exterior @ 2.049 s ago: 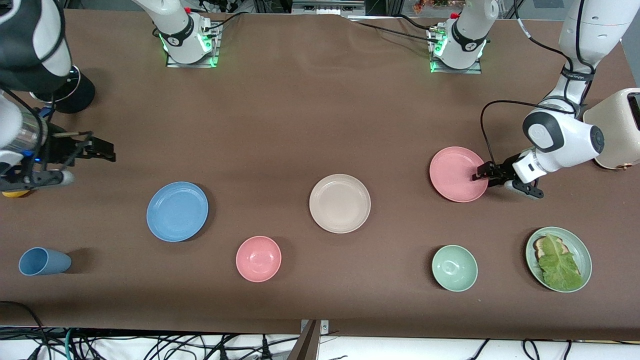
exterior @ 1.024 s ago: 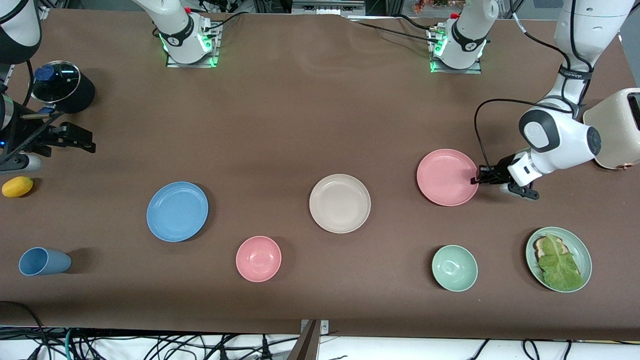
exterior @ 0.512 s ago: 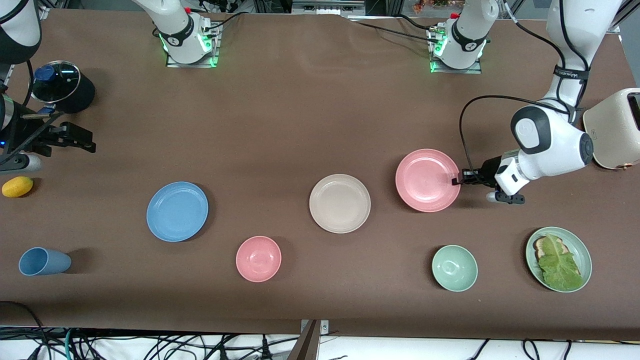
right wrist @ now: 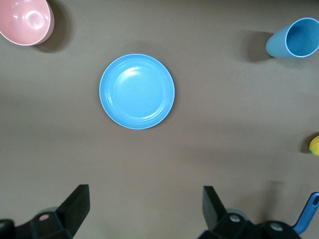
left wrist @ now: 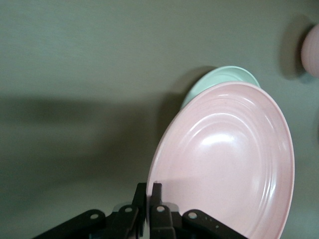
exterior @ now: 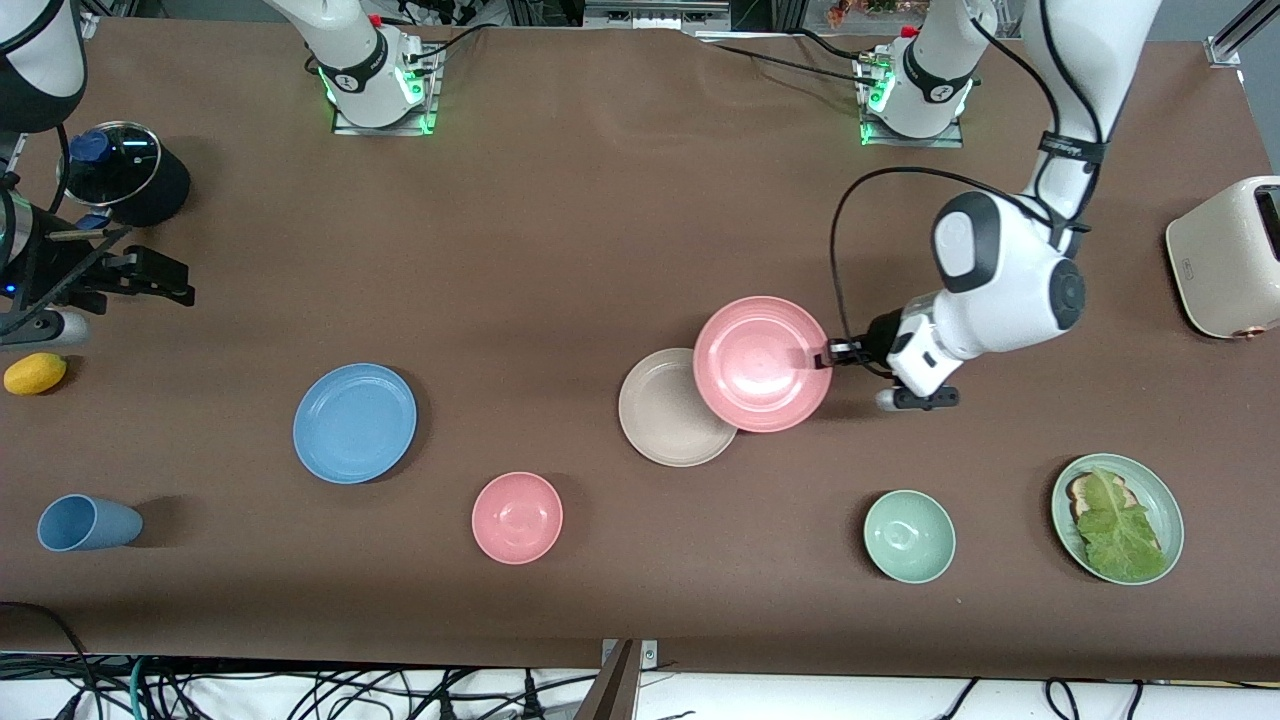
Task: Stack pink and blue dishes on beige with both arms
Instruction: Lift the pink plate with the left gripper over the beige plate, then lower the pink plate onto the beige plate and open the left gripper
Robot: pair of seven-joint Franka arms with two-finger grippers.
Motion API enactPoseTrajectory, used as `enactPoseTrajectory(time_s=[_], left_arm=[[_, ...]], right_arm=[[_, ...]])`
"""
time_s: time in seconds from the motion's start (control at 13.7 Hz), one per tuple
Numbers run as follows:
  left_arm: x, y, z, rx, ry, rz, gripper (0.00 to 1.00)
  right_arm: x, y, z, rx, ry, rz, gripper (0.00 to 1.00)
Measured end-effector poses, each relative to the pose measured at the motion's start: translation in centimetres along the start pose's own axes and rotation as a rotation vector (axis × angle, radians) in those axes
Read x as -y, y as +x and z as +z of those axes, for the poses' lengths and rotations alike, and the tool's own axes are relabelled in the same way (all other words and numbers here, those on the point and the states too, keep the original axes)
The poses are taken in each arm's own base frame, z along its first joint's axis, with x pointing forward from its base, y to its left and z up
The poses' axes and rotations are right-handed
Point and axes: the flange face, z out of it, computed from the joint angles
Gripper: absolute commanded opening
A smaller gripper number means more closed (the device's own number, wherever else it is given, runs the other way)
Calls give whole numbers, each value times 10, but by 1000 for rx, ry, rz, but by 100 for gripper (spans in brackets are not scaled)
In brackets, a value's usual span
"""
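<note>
My left gripper [exterior: 826,357] [left wrist: 150,188] is shut on the rim of the pink plate [exterior: 762,363] [left wrist: 232,159] and holds it in the air, partly over the beige plate [exterior: 666,412] [left wrist: 222,77] at mid-table. The pink plate hides part of the beige one. The light blue plate [exterior: 354,423] [right wrist: 137,91] lies flat on the table toward the right arm's end. My right gripper [exterior: 165,281] [right wrist: 144,206] hangs open and empty at the right arm's end of the table, above bare tabletop near the blue plate.
A pink bowl [exterior: 517,517], a blue cup [exterior: 88,522], a green bowl [exterior: 909,536] and a green plate with lettuce [exterior: 1117,517] lie nearer the camera. A lemon [exterior: 35,373] and a lidded black pot [exterior: 125,175] sit by the right arm. A toaster [exterior: 1230,257] stands at the left arm's end.
My left gripper has carried the pink plate off the table and toward the middle, until it overlaps the beige plate. My right gripper drew back toward its end, then held still.
</note>
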Motion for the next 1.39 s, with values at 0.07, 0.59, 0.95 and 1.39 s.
enactPoseTrajectory(time_s=[0.07, 0.59, 0.95, 1.39], left_arm=[[-13, -1, 9, 0, 2, 6, 0], [-37, 3, 91, -45, 42, 8, 0], [-47, 10, 108, -52, 38, -14, 0], [-40, 14, 128, -63, 50, -21, 0]], right_arm=[[0, 0, 1, 2, 0, 0, 100], [-5, 9, 22, 35, 13, 0, 100], [-5, 14, 35, 58, 13, 1, 100], [-4, 18, 43, 70, 2, -4, 100]])
